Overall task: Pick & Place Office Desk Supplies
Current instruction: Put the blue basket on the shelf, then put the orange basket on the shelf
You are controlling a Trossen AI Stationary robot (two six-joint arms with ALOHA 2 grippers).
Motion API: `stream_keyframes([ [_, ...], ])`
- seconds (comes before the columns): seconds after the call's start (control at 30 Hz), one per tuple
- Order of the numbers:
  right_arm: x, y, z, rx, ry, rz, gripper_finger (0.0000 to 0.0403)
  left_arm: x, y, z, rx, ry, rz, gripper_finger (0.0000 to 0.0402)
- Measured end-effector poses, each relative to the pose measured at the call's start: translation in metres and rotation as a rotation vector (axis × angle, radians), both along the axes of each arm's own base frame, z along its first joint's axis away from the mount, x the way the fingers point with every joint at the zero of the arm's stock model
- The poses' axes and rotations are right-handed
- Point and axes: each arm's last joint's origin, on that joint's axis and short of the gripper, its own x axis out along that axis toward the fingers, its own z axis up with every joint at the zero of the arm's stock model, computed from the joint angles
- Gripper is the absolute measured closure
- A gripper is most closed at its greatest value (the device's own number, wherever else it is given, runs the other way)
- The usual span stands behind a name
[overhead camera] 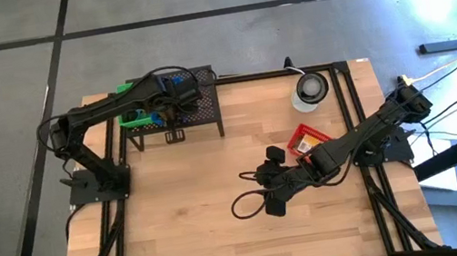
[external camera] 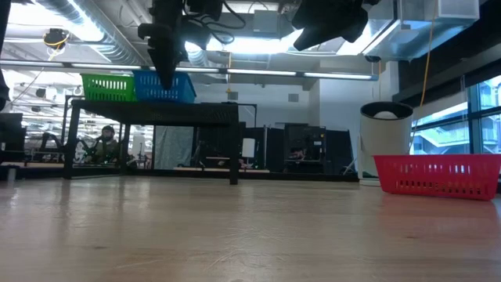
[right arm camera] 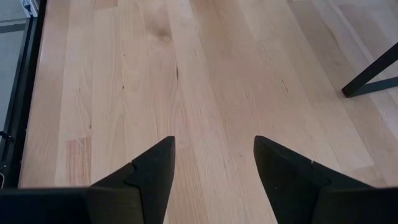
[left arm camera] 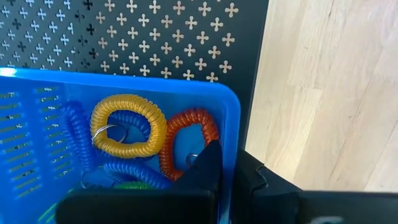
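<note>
We see coil loops [left arm camera: 127,127] lying in the blue basket [left arm camera: 231,112] on the rack [overhead camera: 202,105], under the left tool [left arm camera: 227,171], its fingers closed on the basket's rim. They look light, springy and probably snag-prone, so we would pinch one strand; the right tool [right arm camera: 214,165] gapes over bare tabletop [right arm camera: 205,74].

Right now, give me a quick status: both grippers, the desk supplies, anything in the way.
Left gripper shut over the blue basket rim, on the black rack. Right gripper open, empty, above bare table. Coiled loops lie in the basket. Nothing in the way.
</note>
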Motion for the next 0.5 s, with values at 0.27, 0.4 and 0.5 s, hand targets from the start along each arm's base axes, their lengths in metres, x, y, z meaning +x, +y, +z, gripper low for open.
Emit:
stream_keyframes([
  [0.27,0.0,0.0,0.0,0.0,0.0,0.0,0.0182,0.0,0.0,0.0,0.001,-0.002,0.005,0.033],
  [0.4,0.0,0.0,0.0,0.0,0.0,0.0,0.0182,0.001,0.0,0.008,0.011,-0.03,0.001,0.029],
  [0.5,0.0,0.0,0.0,0.0,0.0,0.0,0.0182,0.003,-0.003,0.019,0.032,-0.066,-0.007,0.0267],
])
